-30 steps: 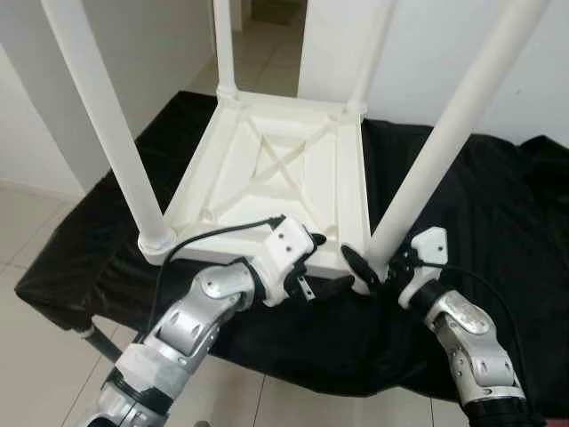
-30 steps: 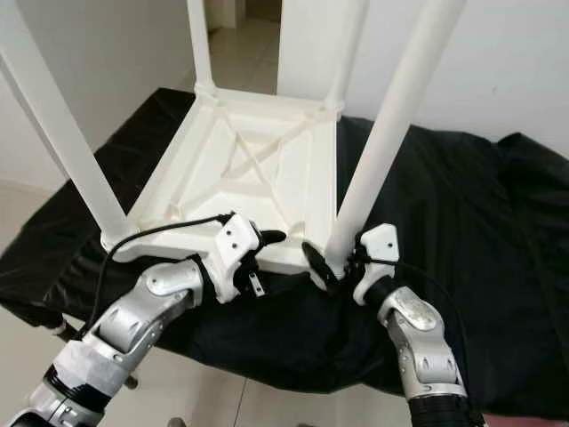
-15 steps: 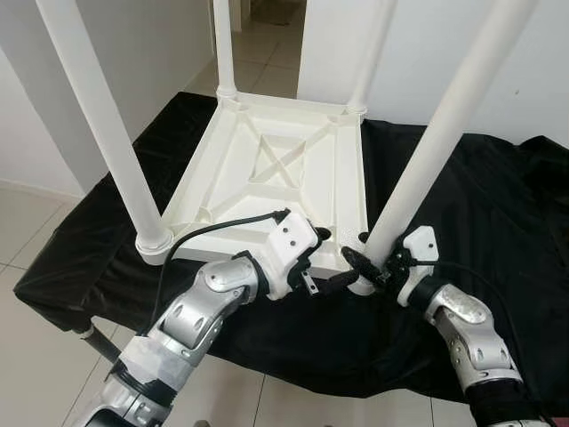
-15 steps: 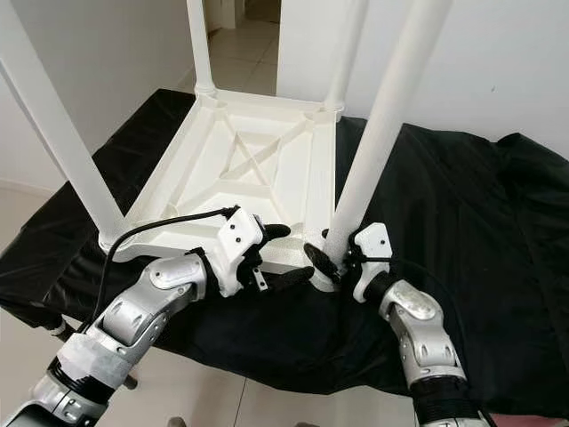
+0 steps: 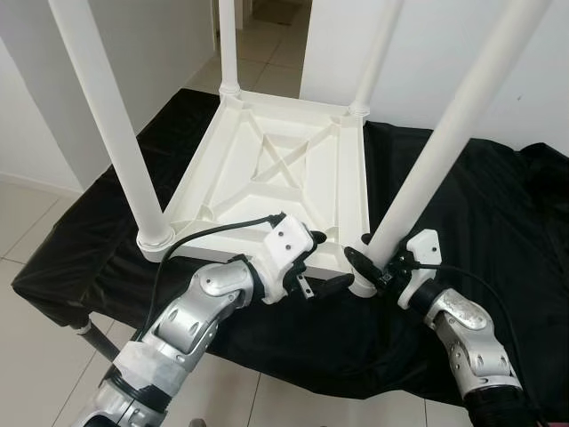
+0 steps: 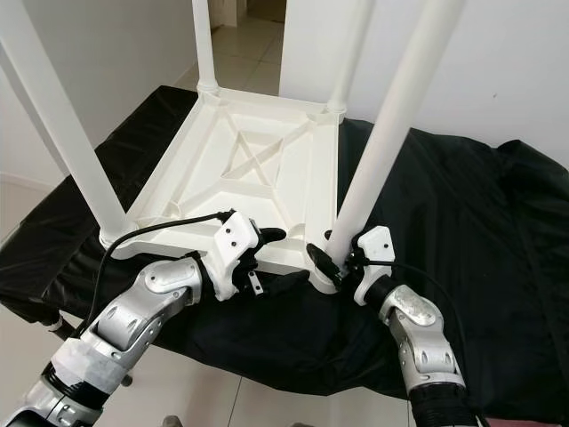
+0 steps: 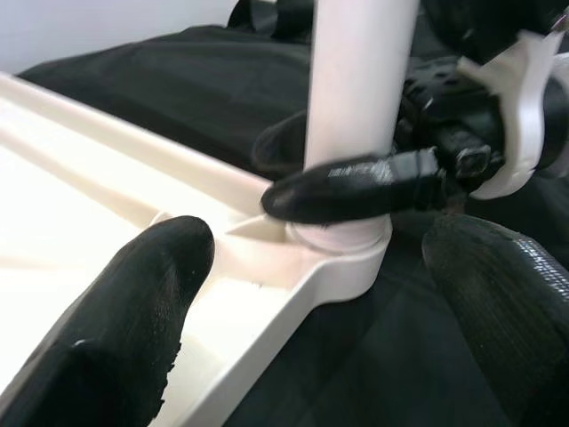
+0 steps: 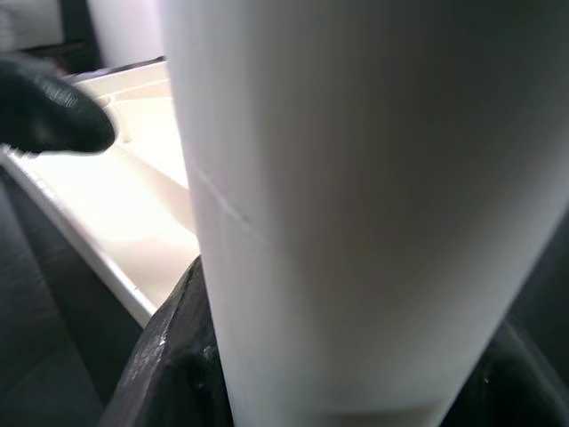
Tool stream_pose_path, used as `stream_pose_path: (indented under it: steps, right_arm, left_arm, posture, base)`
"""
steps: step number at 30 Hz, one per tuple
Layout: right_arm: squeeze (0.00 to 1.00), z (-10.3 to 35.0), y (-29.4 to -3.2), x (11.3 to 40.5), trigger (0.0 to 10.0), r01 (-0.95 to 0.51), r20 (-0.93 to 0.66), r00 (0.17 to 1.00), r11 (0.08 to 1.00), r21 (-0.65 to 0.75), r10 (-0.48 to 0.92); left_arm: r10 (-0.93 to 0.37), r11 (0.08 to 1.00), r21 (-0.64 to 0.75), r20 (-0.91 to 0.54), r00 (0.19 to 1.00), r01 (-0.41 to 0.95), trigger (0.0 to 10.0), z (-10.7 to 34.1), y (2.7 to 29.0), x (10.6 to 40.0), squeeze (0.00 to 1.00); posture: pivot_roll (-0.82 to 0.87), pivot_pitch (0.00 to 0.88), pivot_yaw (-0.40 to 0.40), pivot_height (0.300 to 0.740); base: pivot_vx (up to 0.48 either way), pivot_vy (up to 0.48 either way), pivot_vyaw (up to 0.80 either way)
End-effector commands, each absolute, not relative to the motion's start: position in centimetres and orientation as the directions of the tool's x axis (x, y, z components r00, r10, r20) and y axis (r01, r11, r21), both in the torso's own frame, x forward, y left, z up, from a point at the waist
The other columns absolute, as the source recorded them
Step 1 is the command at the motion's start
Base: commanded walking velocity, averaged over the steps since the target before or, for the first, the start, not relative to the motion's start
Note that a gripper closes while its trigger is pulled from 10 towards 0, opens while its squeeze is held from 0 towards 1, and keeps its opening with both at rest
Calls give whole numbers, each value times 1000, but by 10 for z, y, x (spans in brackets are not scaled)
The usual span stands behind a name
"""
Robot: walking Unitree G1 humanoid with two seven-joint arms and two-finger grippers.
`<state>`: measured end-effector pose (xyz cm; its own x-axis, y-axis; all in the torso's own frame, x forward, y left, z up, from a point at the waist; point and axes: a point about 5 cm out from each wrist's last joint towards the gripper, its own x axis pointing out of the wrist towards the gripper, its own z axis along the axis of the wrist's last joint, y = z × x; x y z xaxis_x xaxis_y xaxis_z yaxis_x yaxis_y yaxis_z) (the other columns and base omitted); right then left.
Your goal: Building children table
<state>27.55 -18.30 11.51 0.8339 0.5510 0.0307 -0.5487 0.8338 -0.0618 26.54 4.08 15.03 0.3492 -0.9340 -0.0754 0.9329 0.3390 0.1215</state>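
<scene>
Seating near-right leg (image 5: pixel 444 142) in upturned tabletop (image 5: pixel 267 169) corner socket: right gripper (image 5: pixel 372 267) clamped round leg base, left gripper (image 5: pixel 320 262) spread astride near rim; keep leg plumb.

A crumpled black fabric cloth (image 5: pixel 498 222) is draped over a low support, its edges hanging down toward the floor; a dark metal tube leg (image 5: pixel 89 334) pokes out under its near left edge; pale glossy floor tiles (image 5: pixel 36 356) with thin grout lines run beneath; plain white walls (image 5: pixel 471 62) rise behind and at the left; between them an open doorway (image 5: pixel 276 36) shows more tiled floor beyond.
</scene>
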Motion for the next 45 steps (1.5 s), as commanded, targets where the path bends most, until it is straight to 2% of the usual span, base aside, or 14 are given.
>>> stream_pose_path:
  steps: [1, 4, 6, 11, 14, 19, 20, 30, 33, 34, 36, 37, 40, 45]
  right_arm:
    - [0, 113, -184, 273, 10000, -529, 26, 847, 847, -57, 531]
    - [0, 112, -178, 268, 10000, -387, 57, 920, 921, -31, 388]
    - [0, 112, -178, 268, 10000, -387, 57, 920, 921, -31, 388]
    - [0, 106, -157, 259, 10000, 49, 52, 997, 994, 102, -55]
    - [0, 106, -153, 258, 10000, 111, 41, 992, 986, 128, -117]
    - [0, 110, -143, 258, 10000, 76, 53, 995, 987, 139, -84]
    - [1000, 112, -144, 257, 10000, 59, 64, 996, 987, 148, -69]
    - [1000, 123, -156, 248, 10000, 29, 118, 992, 991, 128, -44]
    - [1000, 125, -164, 248, 10000, -88, 121, 990, 989, 115, 74]
    - [800, 125, -169, 250, 10000, -160, 115, 982, 981, 108, 148]
    - [800, 126, -173, 250, 10000, -207, 111, 974, 973, 104, 195]
    - [0, 126, -176, 252, 10000, -259, 109, 962, 962, 91, 248]
    - [0, 128, -181, 256, 10000, -451, 85, 890, 892, 33, 447]
    - [0, 127, -183, 262, 10000, -530, 58, 847, 848, 19, 528]
  left_arm:
    - [-946, 301, 127, -83, 313, 945, 10000, 152, 41, 262, 0]
    - [-946, 303, 116, -86, 314, 946, 10000, 151, 43, 258, 0]
    - [-946, 303, 116, -86, 314, 946, 10000, 151, 43, 258, 0]
    - [-943, 307, 106, -102, 318, 946, 10000, 148, 46, 250, 0]
    - [-942, 310, 97, -100, 319, 946, 10000, 147, 46, 249, 0]
    - [-943, 310, 91, -97, 318, 946, 10000, 147, 45, 249, 0]
    - [-944, 306, 91, -98, 315, 948, 10000, 147, 45, 248, 0]
    - [-949, 293, 94, -95, 302, 951, 10000, 149, 41, 249, 0]
    - [-951, 284, 96, -97, 293, 954, 10000, 149, 40, 249, 0]
    - [-952, 280, 94, -98, 289, 955, 10000, 149, 40, 249, 0]
    - [-953, 278, 92, -99, 286, 956, 10000, 148, 39, 250, 0]
    - [-955, 271, 92, -100, 280, 958, 10000, 148, 39, 249, 0]
    - [-960, 251, 98, -105, 261, 963, 10000, 148, 37, 249, 0]
    - [-961, 246, 101, -103, 256, 964, 10000, 150, 36, 251, 0]
  posture:
    - [-36, 0, -83, 740]
    - [-29, 0, -82, 740]
    - [-29, 0, -82, 740]
    - [-14, 0, -95, 740]
    - [-16, 0, -95, 740]
    - [-24, 0, -96, 740]
    - [-29, 0, -96, 740]
    - [-47, 0, -91, 740]
    - [-55, 0, -83, 740]
    - [-62, 0, -76, 740]
    - [-65, 0, -73, 740]
    - [-68, 0, -70, 740]
    - [-75, 0, -55, 740]
    - [-79, 0, -43, 740]
  base:
    - [0, 0, 0]
    - [0, 0, 0]
    - [0, 0, 0]
    - [0, 0, 0]
    - [0, 0, 0]
    - [0, 0, 0]
    - [0, 0, 0]
    - [0, 0, 0]
    - [0, 0, 0]
    - [0, 0, 0]
    - [0, 0, 0]
    - [0, 0, 0]
    - [0, 0, 0]
    - [0, 0, 0]
